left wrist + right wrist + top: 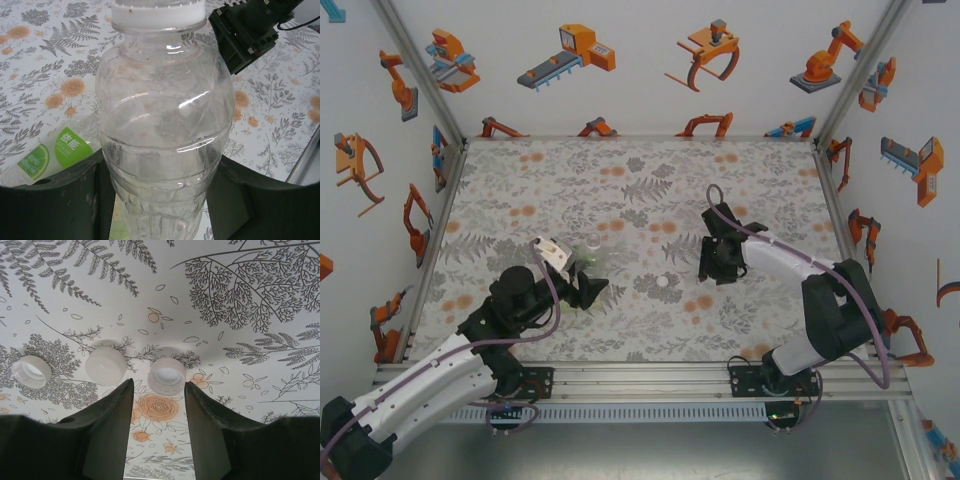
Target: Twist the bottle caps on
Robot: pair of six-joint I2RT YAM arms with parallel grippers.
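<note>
Floral tablecloth (620, 190) beneath two arms; the task stands at an early stage. The clear bottle (165, 130), the landmark here, is clamped at its lower body between the fingers of the left gripper (160, 162) and wears a white cap (157, 15). Whether that cap is tight cannot be told. The bottle's long axis runs upright across the fingers of the left gripper, neck and cap pointing up.

Left of the clear bottle, a green-labelled bottle (55, 150) lies on its side, its mouth out of sight. Right of the clear bottle, three loose caps (105, 366) sit in a row, two mouth-up and one top-up. The right gripper (159, 385) hovers over them, fingers parted and empty, with one mouth-up cap just beyond its tips. Judged remaining: lifting, seating and twisting the loose caps.
</note>
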